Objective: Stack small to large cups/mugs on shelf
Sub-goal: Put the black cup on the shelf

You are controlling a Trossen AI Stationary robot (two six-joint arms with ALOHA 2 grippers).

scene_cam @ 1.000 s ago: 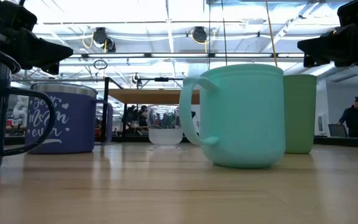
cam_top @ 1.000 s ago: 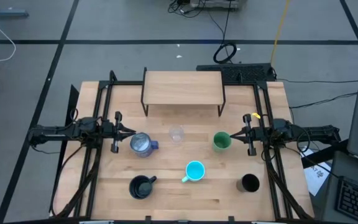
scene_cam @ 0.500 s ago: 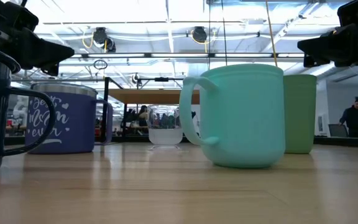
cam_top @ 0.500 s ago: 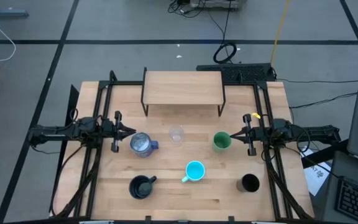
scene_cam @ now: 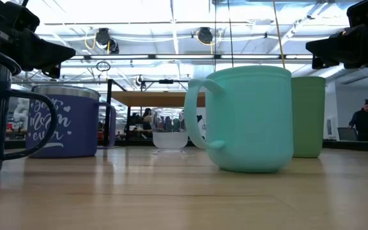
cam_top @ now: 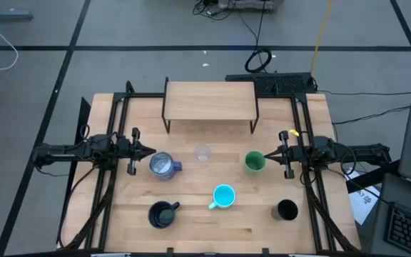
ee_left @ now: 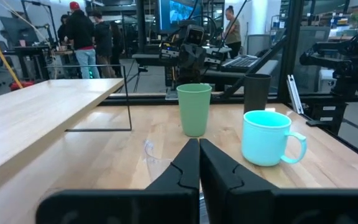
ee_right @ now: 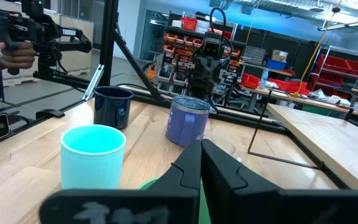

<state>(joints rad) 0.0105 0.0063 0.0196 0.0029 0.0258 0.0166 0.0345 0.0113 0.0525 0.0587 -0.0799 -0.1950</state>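
Observation:
Six vessels stand on their bases on the table: the blue-purple mug point(cam_top: 163, 165), clear glass point(cam_top: 203, 154), green cup point(cam_top: 254, 162), cyan mug point(cam_top: 223, 196), dark handled mug point(cam_top: 163, 213) and black tumbler point(cam_top: 287, 210). The wood shelf point(cam_top: 210, 101) stands on thin black legs at the far middle. My left gripper point(cam_top: 149, 150) is shut and empty, left of the blue-purple mug. My right gripper point(cam_top: 268, 155) is shut and empty, right of the green cup. The left wrist view shows the green cup point(ee_left: 194, 109), cyan mug point(ee_left: 268, 137) and tumbler point(ee_left: 257, 93).
Black frame rails point(cam_top: 113, 121) run along both sides of the table. A keyboard point(cam_top: 284, 84) lies behind the shelf at the far right. People stand in the room beyond the table point(scene_cam: 365, 121). Bare tabletop lies between the shelf and the cups.

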